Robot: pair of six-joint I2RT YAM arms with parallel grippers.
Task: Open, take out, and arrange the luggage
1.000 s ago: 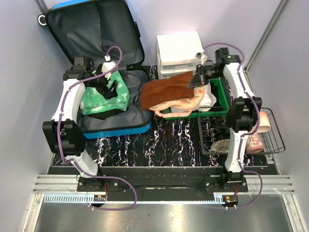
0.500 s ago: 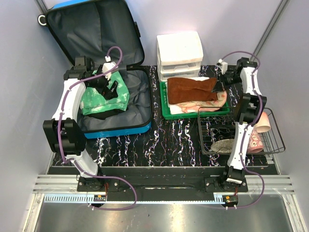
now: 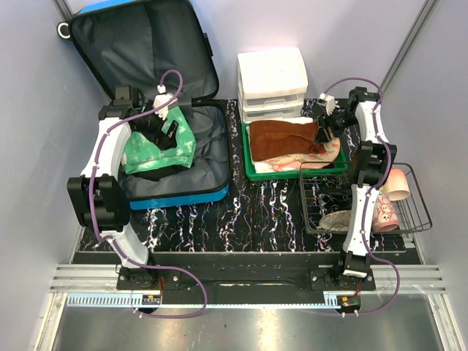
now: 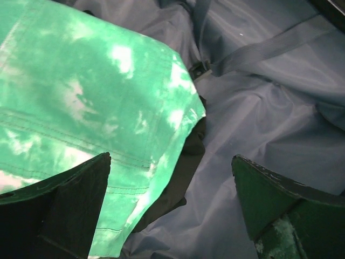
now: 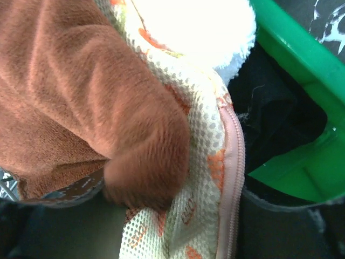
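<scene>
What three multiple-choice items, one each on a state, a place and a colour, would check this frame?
1. The suitcase is:
A. zipped shut
B. open, lid leaning back
C. lying face down

2. The brown cloth lies:
A. in the green tray
B. in the suitcase
C. in a cardboard box

3. The garment under the left claw is:
A. red
B. green and white
C. yellow

Answers:
1 B: the grey lining of lid and base shows.
2 A: the cloth sits inside the tray's rim.
3 B: the left wrist view shows mottled green-and-white fabric.
</scene>
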